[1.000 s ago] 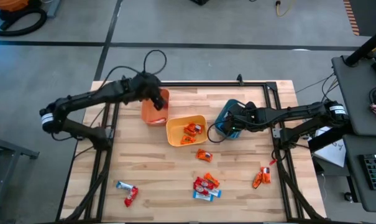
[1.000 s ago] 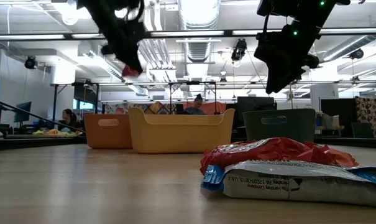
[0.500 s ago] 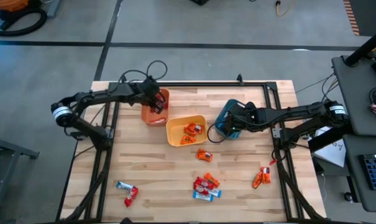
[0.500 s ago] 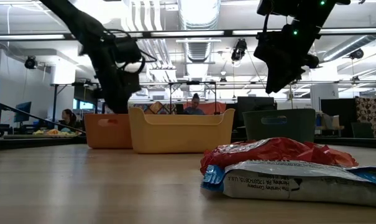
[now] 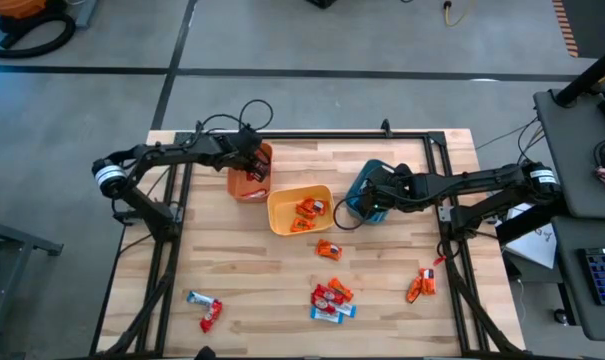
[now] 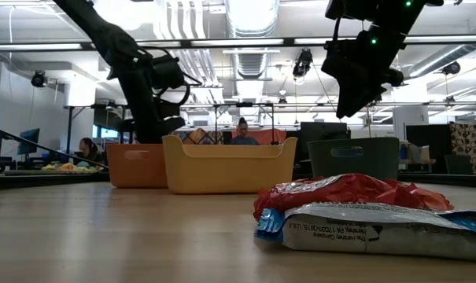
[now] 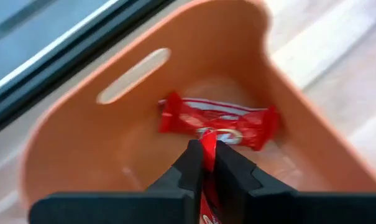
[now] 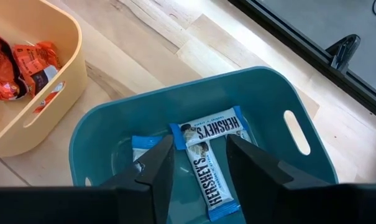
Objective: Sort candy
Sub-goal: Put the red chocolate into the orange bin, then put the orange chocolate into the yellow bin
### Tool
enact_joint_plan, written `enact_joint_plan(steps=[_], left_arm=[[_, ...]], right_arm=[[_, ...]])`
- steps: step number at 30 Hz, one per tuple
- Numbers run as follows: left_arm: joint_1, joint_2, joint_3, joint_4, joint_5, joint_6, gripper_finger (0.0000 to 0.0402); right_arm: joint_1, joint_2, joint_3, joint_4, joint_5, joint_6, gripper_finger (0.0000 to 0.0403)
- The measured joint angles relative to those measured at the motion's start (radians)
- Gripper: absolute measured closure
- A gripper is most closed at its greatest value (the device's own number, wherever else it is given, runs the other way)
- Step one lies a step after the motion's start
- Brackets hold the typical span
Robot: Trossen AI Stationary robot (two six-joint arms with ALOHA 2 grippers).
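Observation:
My left gripper [image 7: 206,163] reaches down into the orange bin [image 5: 238,186] at the table's far left and is shut on a red-wrapped candy [image 7: 207,149]. A second red-wrapped candy [image 7: 220,121] lies flat on the orange bin's floor [image 7: 144,155]. My right gripper [image 8: 200,165] is open above the teal bin [image 8: 100,140], its fingers on either side of a blue-and-white bar [image 8: 207,149] that lies in the bin with two other bars. The yellow bin [image 5: 282,226] between them holds orange packets [image 5: 306,210]. My left gripper pinches the red wrapper [image 7: 207,144] between its two fingers, which come from above and point down into the orange bin. The wrapper stands edge-on in the gap. Whether its free end touches the candy on the bin floor cannot be told.
Loose candy lies on the wooden table nearer the front: an orange packet [image 5: 329,250], a mixed heap [image 5: 332,298], orange packets at the right [image 5: 420,285], and a blue-and-white bar with a red one at the front left [image 5: 206,308]. The heap fills the low view's foreground [image 6: 363,212].
My left gripper has gone down from high above the orange bin into it, still shut on the red candy. My right gripper has kept still.

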Motion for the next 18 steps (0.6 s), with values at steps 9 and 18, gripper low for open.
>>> enact_joint_plan(steps=[9, 18], left_arm=[[-0.002, -0.012, 0.000, -0.030, -0.027, 0.008, 0.0291], [-0.044, -0.110, 0.000, -0.041, -0.028, 0.034, 0.0242]], right_arm=[[0.000, 0.000, 0.000, 0.000, -0.027, -0.002, 0.0247], [0.000, 0.000, 0.000, 0.000, -0.201, -0.002, 0.0246]])
